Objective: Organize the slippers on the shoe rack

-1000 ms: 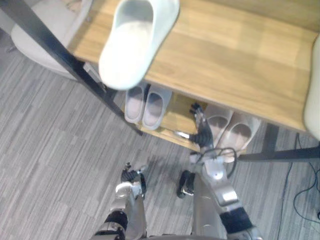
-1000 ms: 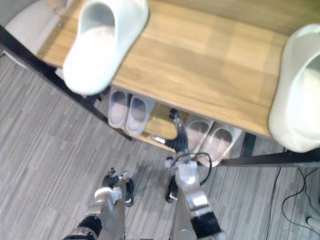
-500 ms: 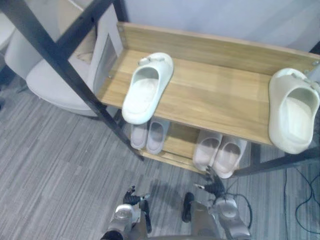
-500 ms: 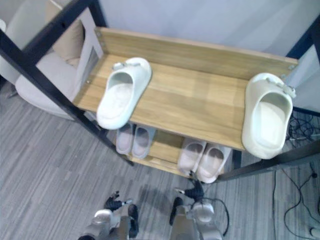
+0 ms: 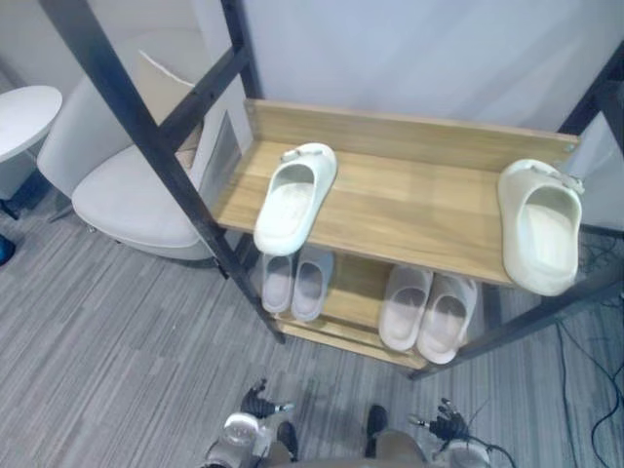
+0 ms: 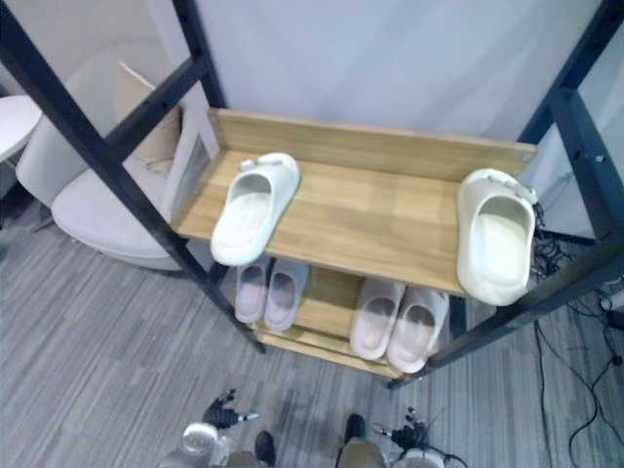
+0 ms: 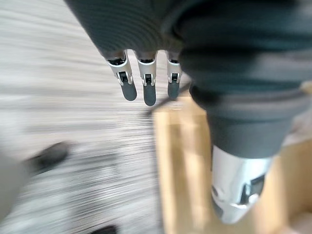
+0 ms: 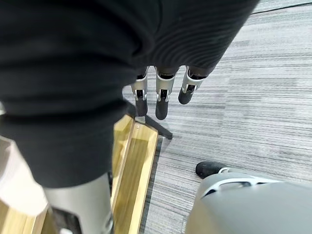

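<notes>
Two big pale green slippers lie far apart on the wooden top shelf [image 5: 419, 200] of the black-framed shoe rack: one [image 5: 294, 195] at the left front, hanging over the edge, the other [image 5: 541, 224] at the right end. On the lower shelf stand a small grey-lilac pair [image 5: 292, 283] and a pale pink pair [image 5: 429, 310], each side by side. My left hand [image 5: 255, 402] and right hand [image 5: 448, 426] hang low over the carpet in front of the rack, both open and empty. The wrist views show straight fingers [image 7: 144, 90] [image 8: 161, 102] beside the rack's lower wooden edge [image 8: 136, 165].
A pale armchair [image 5: 127, 185] with a cushion stands left of the rack, and a small round white table [image 5: 24, 107] further left. Slanted black posts [image 5: 156, 156] frame the rack. Cables [image 6: 585, 341] lie on the grey carpet at the right.
The camera has lifted and pulled back, so the whole rack shows. My right hand has drawn back from the pink pair on the lower shelf, down toward the floor in front.
</notes>
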Robot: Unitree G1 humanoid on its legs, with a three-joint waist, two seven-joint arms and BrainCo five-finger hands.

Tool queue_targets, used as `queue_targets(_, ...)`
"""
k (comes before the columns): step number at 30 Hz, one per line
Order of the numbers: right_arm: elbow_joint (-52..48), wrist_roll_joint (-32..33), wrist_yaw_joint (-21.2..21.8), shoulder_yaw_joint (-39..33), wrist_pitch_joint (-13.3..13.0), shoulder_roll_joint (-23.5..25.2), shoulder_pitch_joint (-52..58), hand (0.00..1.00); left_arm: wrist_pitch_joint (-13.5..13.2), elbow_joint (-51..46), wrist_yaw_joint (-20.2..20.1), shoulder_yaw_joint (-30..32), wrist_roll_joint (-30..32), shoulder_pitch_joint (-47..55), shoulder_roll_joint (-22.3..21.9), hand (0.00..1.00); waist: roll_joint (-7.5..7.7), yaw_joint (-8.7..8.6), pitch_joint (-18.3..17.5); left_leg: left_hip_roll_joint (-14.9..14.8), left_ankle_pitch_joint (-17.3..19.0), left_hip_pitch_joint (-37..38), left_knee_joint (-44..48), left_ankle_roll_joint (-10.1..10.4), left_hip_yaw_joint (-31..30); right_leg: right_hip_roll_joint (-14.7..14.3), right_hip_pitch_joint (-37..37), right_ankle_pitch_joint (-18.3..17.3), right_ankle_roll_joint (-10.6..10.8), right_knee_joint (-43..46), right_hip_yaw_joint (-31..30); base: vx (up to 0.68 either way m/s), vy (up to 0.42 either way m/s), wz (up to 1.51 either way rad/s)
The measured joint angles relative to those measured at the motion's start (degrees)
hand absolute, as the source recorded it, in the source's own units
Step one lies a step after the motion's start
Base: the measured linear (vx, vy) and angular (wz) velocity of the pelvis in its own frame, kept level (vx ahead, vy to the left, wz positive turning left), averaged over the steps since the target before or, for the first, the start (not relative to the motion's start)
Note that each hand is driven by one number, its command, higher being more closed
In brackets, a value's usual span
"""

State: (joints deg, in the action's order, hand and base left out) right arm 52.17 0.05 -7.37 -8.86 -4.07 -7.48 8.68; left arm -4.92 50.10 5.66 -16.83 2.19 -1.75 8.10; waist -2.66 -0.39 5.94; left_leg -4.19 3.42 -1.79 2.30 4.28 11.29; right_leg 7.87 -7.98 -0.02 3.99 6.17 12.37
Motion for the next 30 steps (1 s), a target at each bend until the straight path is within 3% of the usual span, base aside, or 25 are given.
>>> queue_targets(6, 2.9, 0.1, -0.3, -0.8, 0.1, -0.2, 0.0, 0.00, 0.2, -3.0, -0.3, -8.4, 0.0, -1.6, -0.6, 0.00, -0.22, -0.51, -1.0, 0.3, -0.2, 1.6, -0.7, -0.2, -0.2, -0.5, 2.7, 1.9, -0.3, -3.6, 0.2, 0.03, 0.012, 0.00)
queue_targets(16, 3.0, 0.1, -0.9, -2.0, -0.2, 0.1, -0.2, 0.00, -3.8, -34.9, -3.9, -22.0, -6.2, -1.9, 2.9, 0.00, -0.08, -0.65, -1.3, 0.4, -0.2, 3.1, -2.0, -0.2, -0.9, -1.2, 5.1, 2.9, -0.3, -6.7, 0.9, 0.03, 0.000, 0.02)
queue_targets(24, 2.9, -0.1, -1.3, -1.6, -0.7, 0.1, -0.3, 0.00, -6.0, -51.8, -5.0, -22.5, -14.6, -1.1, 7.1, 0.00, -0.13, -0.62, -1.9, 0.4, -0.1, 4.0, -2.2, -0.3, -0.8, -1.5, 6.7, 3.7, -0.4, -8.5, 0.5, 0.01, 0.001, -0.02)
queue_targets(30, 2.9, -0.2, -1.3, -1.2, -0.7, -0.3, 0.7, 0.00, -6.7, -61.0, -4.9, -22.3, -19.3, 2.0, 7.0, 0.00, -0.47, -0.54, -2.6, 0.3, 0.0, 5.0, -2.2, -0.2, -1.0, -1.6, 8.1, 3.9, -0.5, -9.5, 0.7, 0.00, 0.000, 0.00)
